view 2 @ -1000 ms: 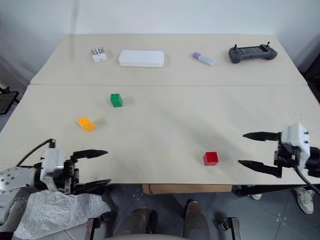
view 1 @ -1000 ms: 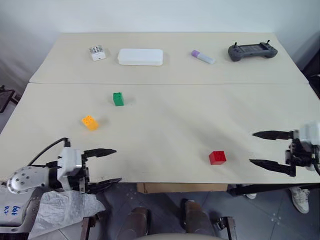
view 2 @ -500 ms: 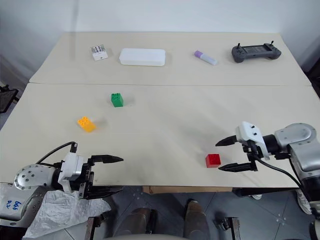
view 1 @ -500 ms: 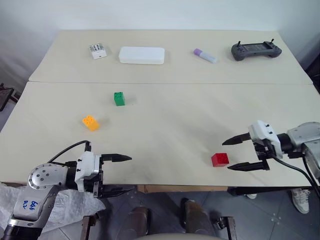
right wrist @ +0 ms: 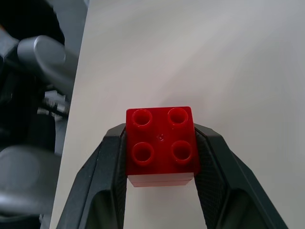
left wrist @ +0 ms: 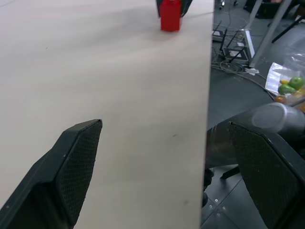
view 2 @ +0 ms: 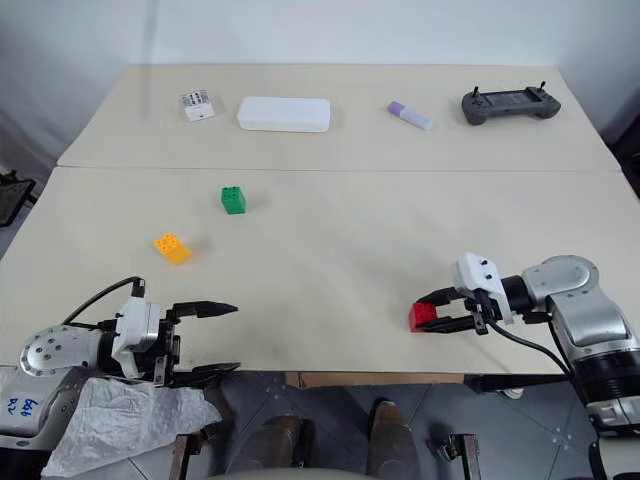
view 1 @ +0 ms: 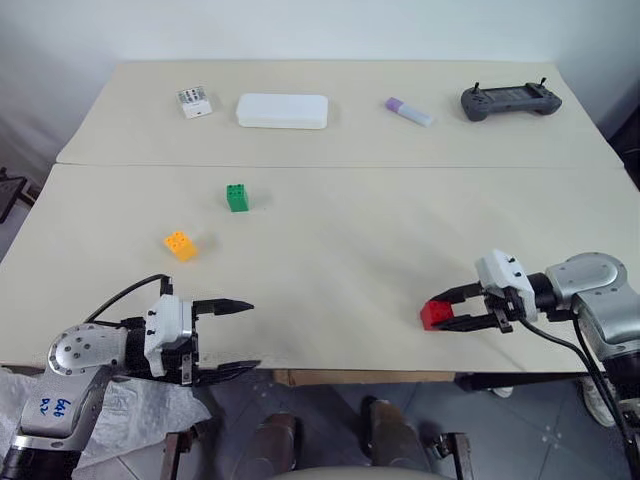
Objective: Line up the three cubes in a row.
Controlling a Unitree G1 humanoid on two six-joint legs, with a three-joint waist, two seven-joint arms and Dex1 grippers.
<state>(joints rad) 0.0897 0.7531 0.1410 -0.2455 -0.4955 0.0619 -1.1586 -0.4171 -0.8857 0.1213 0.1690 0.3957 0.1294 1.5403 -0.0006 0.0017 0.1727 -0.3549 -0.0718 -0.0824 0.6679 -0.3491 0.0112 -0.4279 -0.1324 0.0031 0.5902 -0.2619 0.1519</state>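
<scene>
While gaping wide, left tool (view 1: 243, 338) empty, right tool (right wrist: 161, 143) clamping red cube (right wrist: 160, 144).

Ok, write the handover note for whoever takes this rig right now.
Right gripper: fingers shut on the red cube, near the table's front edge, right side.
Left gripper: open, holding nothing, at the front edge, left side.
Green cube and orange-yellow cube sit apart on the left half, untouched.
Done: red cube gripped.
Left: carry it over to the other two and set all three in a row.
</scene>
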